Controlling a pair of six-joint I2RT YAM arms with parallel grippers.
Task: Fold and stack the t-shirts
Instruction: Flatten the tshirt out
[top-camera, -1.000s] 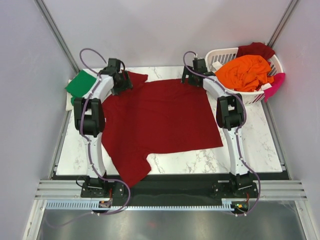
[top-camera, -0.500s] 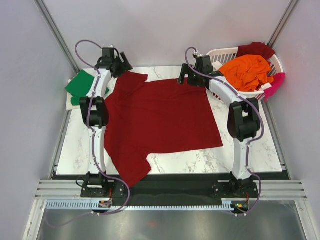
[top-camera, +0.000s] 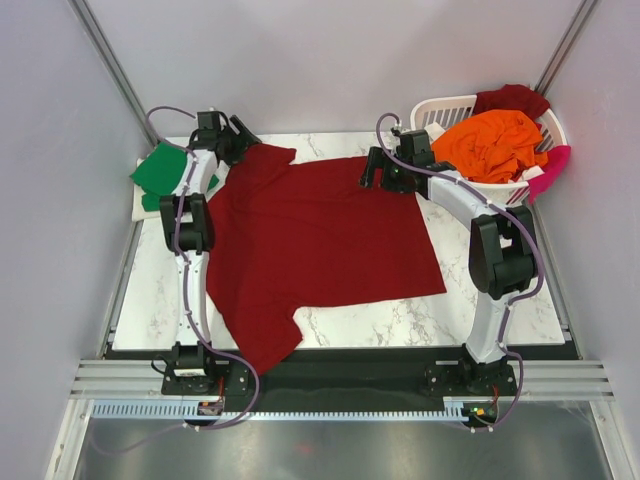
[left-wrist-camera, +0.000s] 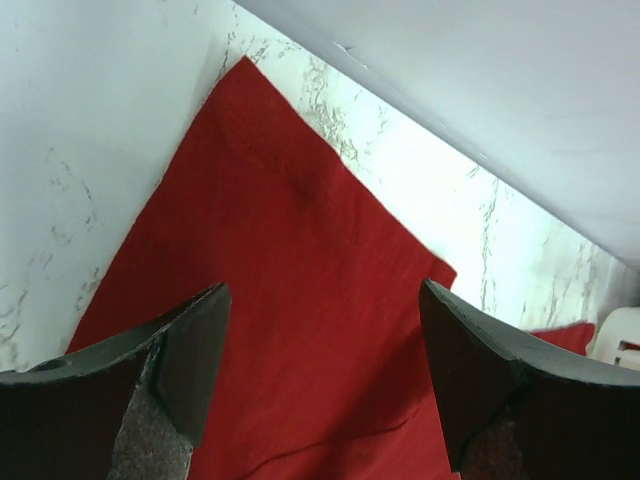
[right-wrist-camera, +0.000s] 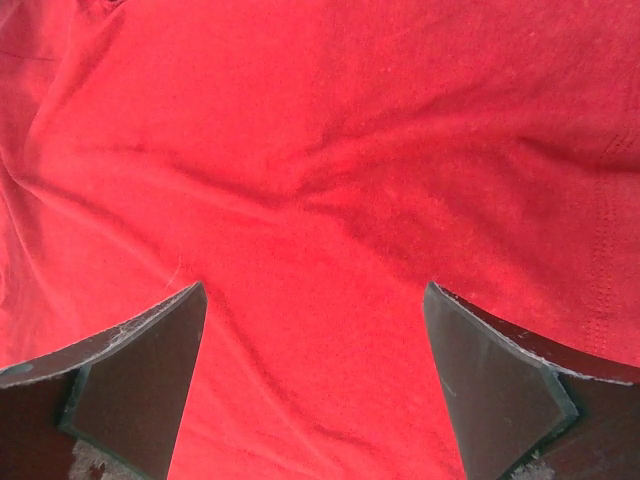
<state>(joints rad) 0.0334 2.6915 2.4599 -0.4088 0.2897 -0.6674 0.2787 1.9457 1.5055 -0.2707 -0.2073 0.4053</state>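
The large dark red cotton t-shirt (top-camera: 320, 240) lies spread flat on the white marble-patterned table (top-camera: 436, 287), one sleeve toward the near edge and one at the far left. Over the last second the left gripper (top-camera: 232, 138) has drawn back from the shirt's shoulder to hover at the far sleeve. The right gripper (top-camera: 380, 172) has shifted slightly nearer over the far right corner. Both wrist views show the jaws parted with only red cloth (left-wrist-camera: 300, 330) beneath and nothing grasped. The shirt outline is practically unchanged. In my judgement smoothing is complete and the first fold has not begun. The folded bright green t-shirt (top-camera: 160, 172) sits at the left edge, and the orange t-shirt (top-camera: 490, 145) waits in the white slotted plastic basket (top-camera: 445, 108).
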